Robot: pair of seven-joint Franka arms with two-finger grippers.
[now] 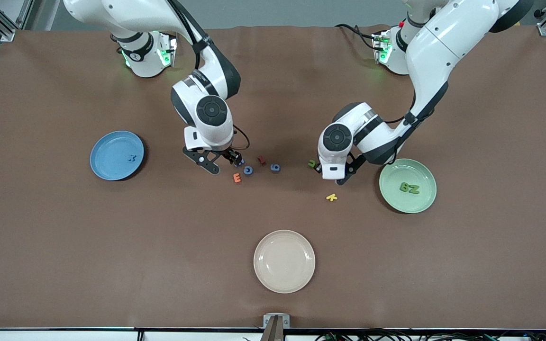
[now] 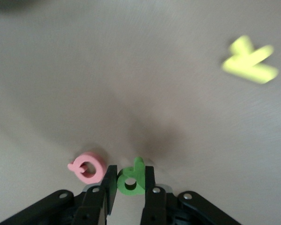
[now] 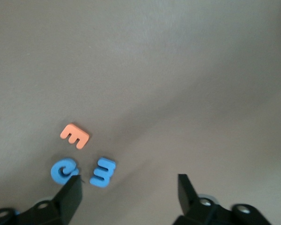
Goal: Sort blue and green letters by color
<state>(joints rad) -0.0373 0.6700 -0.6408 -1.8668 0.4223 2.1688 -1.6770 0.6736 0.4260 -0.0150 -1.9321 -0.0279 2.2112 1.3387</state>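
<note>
My left gripper (image 1: 319,167) is low at the table, shut on a green letter (image 2: 131,180) that is hidden in the front view (image 1: 312,164). Two green letters (image 1: 409,188) lie in the green plate (image 1: 391,201). My right gripper (image 3: 129,187) is open and empty, low over a cluster of letters (image 1: 235,159). A blue 3-shaped letter (image 3: 103,172) lies just ahead of its gap, and a blue C (image 3: 64,169) is beside one fingertip. Another blue letter (image 1: 275,167) lies toward the left arm's end. One blue letter (image 1: 133,158) lies in the blue plate (image 1: 104,166).
An orange E (image 1: 237,177) and a red letter (image 1: 261,160) lie among the blue ones. A pink letter (image 2: 87,167) touches the outside of a left finger. A yellow K (image 1: 331,197) lies nearer the camera. A beige plate (image 1: 273,279) sits near the front edge.
</note>
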